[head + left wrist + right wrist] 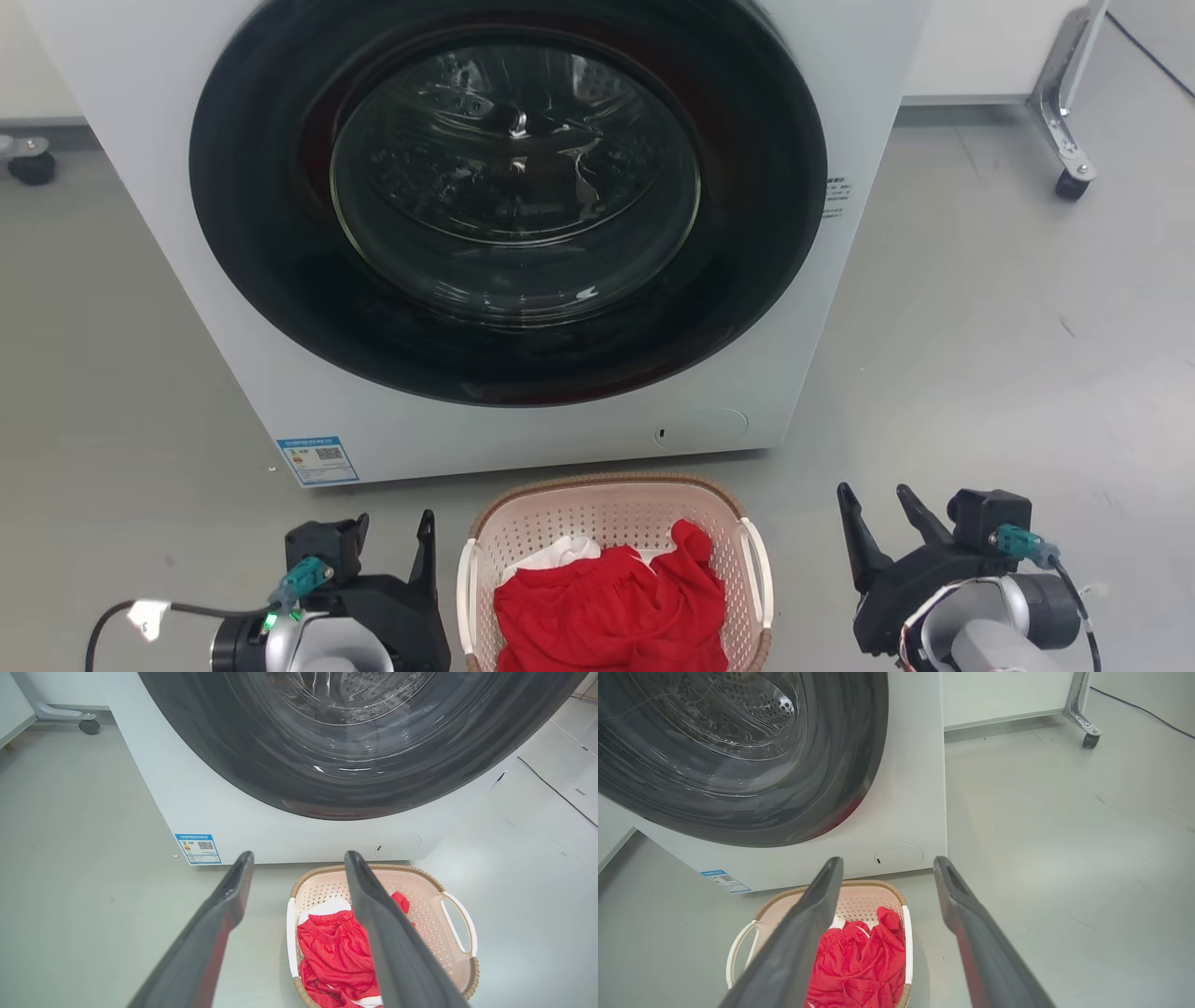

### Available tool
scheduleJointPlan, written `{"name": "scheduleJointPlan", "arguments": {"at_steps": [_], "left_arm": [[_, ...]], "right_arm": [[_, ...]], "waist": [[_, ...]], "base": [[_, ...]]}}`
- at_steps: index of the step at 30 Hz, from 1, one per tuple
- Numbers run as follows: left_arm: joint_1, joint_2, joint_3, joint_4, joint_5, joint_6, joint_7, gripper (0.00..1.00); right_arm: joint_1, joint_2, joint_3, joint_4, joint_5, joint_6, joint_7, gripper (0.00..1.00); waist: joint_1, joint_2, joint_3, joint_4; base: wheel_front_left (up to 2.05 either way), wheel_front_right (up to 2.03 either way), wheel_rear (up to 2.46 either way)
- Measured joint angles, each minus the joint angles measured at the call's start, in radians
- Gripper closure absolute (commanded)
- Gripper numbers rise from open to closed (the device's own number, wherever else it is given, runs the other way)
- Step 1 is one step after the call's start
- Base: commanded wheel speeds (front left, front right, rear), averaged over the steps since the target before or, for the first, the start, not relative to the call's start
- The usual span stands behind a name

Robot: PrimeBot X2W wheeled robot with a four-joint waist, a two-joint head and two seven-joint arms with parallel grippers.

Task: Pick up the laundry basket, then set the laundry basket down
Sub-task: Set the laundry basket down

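The laundry basket [597,518] stands on the grey floor just in front of the washing machine. It is cream-white and perforated, with a brown woven rim and white loop handles at both sides. Red clothes [607,607] and a bit of white cloth [551,553] lie in it. My left gripper [392,541] hovers left of the basket, open and empty. My right gripper [876,504] is off to its right, also open and empty. The left wrist view has the basket [420,905] beyond the open left gripper [299,858]. The right wrist view has the basket [864,900] behind the open right gripper [888,863].
A white front-loading washing machine [840,308] with a dark round door [513,187], which is shut, stands right behind the basket. A metal leg on a caster [1064,131] is at the back right, another caster [30,163] at the back left. Bare floor lies on both sides.
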Motion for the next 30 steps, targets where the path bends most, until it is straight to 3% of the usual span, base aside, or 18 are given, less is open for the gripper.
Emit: {"name": "scheduleJointPlan", "arguments": {"at_steps": [11,30], "left_arm": [[0.229,0.043,0.053,-0.237,0.12,0.016,0.0,0.0],[0.508,-0.012,0.312,-0.503,0.342,0.017,0.0,0.0]], "right_arm": [[0.215,-0.055,-0.013,-0.282,-0.106,-0.086,0.0,0.0],[0.487,-0.123,-0.079,-0.627,-0.208,-0.137,0.0,0.0]], "waist": [[0.0,0.0,-0.081,0.005],[0.0001,0.0001,-0.119,0.017]], "base": [[0.0,0.0,0.0],[0.0,0.0,0.0]]}}
